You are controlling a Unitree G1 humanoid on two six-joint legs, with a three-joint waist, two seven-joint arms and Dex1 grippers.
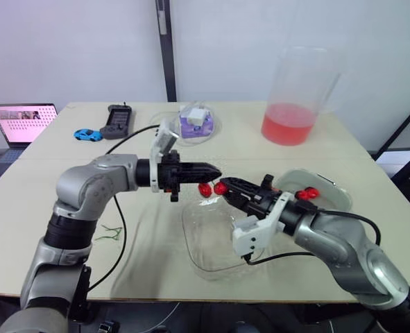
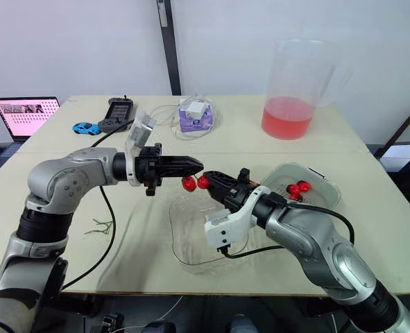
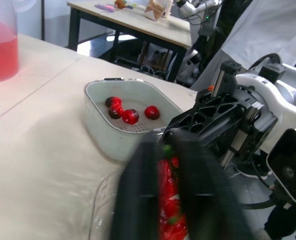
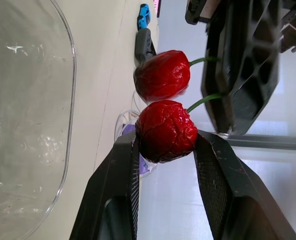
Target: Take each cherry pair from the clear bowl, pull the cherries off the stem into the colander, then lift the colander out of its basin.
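Right claw is clamped on one glossy red cherry over the empty-looking clear plastic bowl, with the thin green stem pinched by left claw. A few loose cherries are in the white perforated colander already; lifting it out isn't done yet.

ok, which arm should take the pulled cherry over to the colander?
Right. The right gripper is shut on one cherry, while the left gripper pinches the stems. The colander sits on the robot's right, beside that arm, so the drop looks short.
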